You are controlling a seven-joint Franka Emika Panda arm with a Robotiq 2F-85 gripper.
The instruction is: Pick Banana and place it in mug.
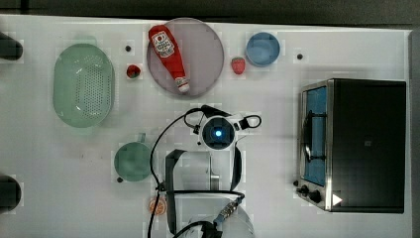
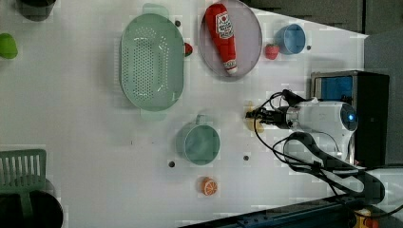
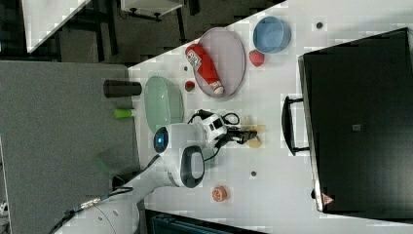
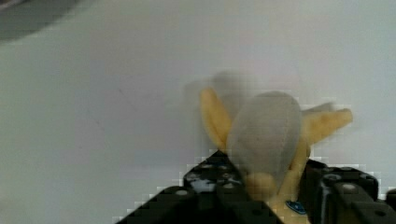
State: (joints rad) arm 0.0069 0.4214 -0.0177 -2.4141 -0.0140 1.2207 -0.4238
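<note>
Black two-finger gripper (image 4: 261, 186) down at the white tabletop (image 4: 93, 116), jaws partly closed, one on each side of the half-peeled yellow toy banana (image 4: 266, 140); whether they grip it I cannot tell. Banana lies on the table; in the left view, right of the dull teal-green round mug (image 2: 199, 143), apart. Farther off: grey oval plate (image 2: 249, 28) bearing a red ketchup bottle (image 2: 222, 35)

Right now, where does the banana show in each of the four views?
Top view: hidden beneath the arm's wrist.
Left view: the banana lies at the gripper, right of the mug.
Right view: banana at the gripper's tip, left of the oven handle.
Wrist view: banana between the fingers.
Shared landmark: the ketchup bottle on its plate.
</note>
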